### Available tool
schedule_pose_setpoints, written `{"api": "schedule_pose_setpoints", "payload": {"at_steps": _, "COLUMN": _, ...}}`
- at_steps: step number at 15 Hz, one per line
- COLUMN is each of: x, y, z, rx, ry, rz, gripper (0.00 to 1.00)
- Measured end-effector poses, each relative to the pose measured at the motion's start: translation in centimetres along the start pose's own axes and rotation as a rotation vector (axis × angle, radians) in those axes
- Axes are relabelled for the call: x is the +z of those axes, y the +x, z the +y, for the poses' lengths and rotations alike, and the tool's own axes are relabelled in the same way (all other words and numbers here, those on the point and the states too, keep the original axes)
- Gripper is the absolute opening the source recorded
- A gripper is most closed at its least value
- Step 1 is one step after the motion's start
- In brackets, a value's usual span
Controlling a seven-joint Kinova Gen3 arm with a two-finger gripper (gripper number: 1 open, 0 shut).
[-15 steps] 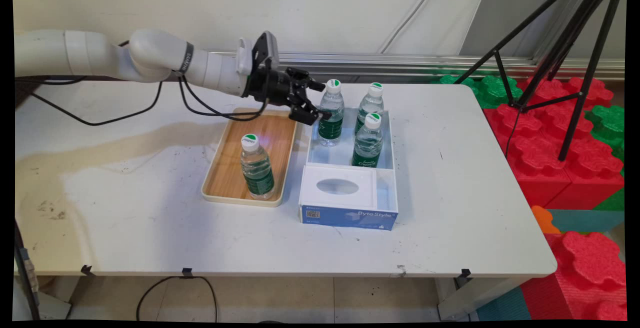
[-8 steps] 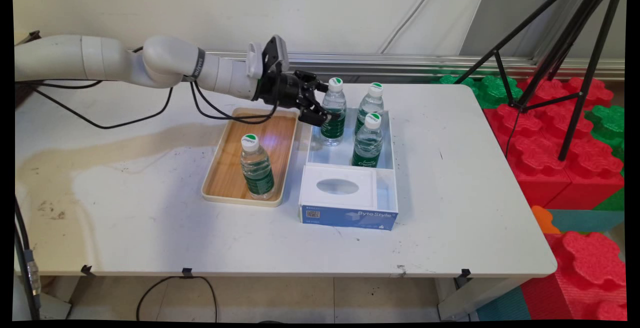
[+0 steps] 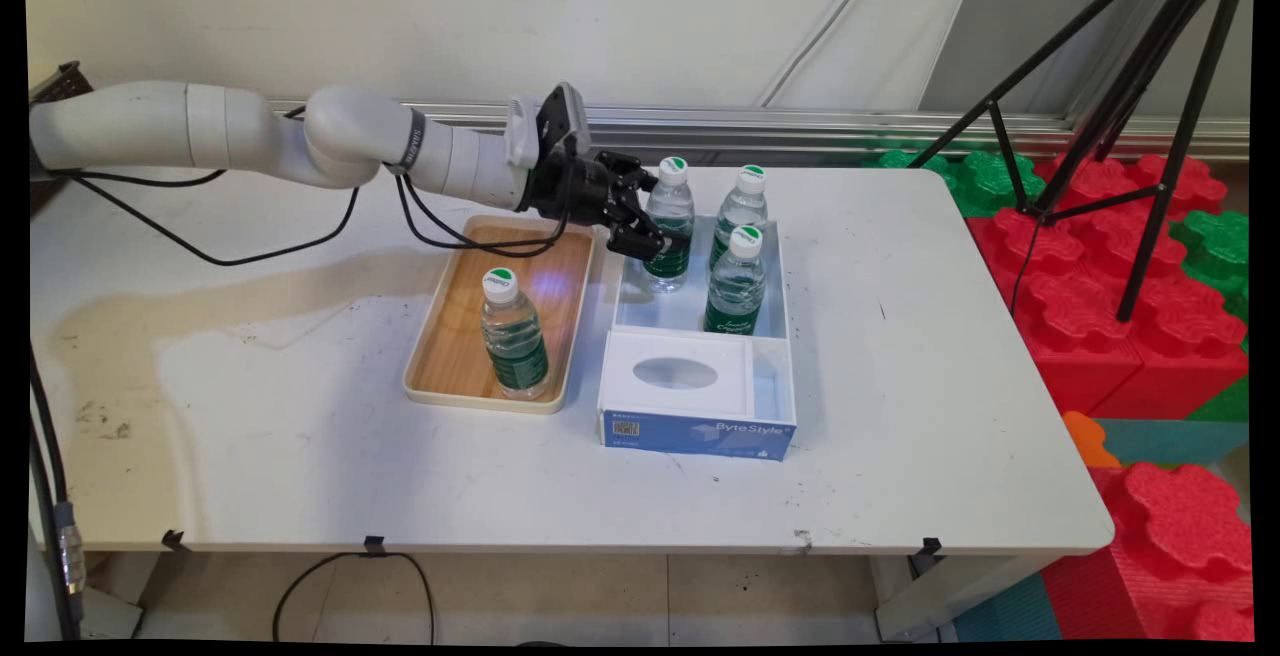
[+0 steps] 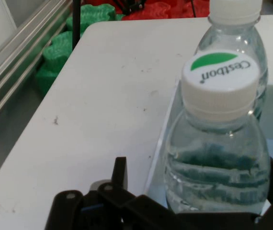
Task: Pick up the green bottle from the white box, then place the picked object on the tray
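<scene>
Claw (image 3: pixel 648 219) spread around clear ribbed plastic bottle (image 3: pixel 667 226)

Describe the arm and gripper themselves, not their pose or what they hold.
The arm is white, built of rounded tubular links, with a dark lettered band near the wrist. Black cables hang beneath it. The gripper is black, with an exposed linkage and two fingers.

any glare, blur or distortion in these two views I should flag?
Main view: sharp, but the black borders of the frame are warped; soft shadows lie beside the box. Hand view: the nearest bottle is crisp enough to read its cap print, while the second bottle behind is cut off by the top edge, and the gripper linkage looks dark and soft at the bottom.
</scene>
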Motion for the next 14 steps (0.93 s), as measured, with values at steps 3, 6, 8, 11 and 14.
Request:
{"api": "schedule_pose_setpoints", "payload": {"at_steps": 3, "x": 0.4, "y": -0.3, "z": 0.0, "rx": -0.006, "ry": 0.001, "rz": -0.002, "gripper": 1.00}}
{"api": "schedule_pose_setpoints", "payload": {"at_steps": 6, "x": 0.9, "y": -0.6, "z": 0.0, "rx": -0.012, "ry": -0.002, "rz": -0.003, "gripper": 0.00}}
{"api": "schedule_pose_setpoints", "payload": {"at_steps": 8, "x": 1.0, "y": -0.7, "z": 0.1, "rx": -0.018, "ry": -0.005, "rz": -0.004, "gripper": 0.00}}
{"api": "schedule_pose_setpoints", "payload": {"at_steps": 11, "x": 1.2, "y": -0.7, "z": 0.2, "rx": -0.025, "ry": -0.013, "rz": -0.005, "gripper": 0.00}}
{"api": "schedule_pose_setpoints", "payload": {"at_steps": 14, "x": 1.1, "y": -0.3, "z": 0.2, "rx": -0.028, "ry": -0.023, "rz": 0.000, "gripper": 0.00}}
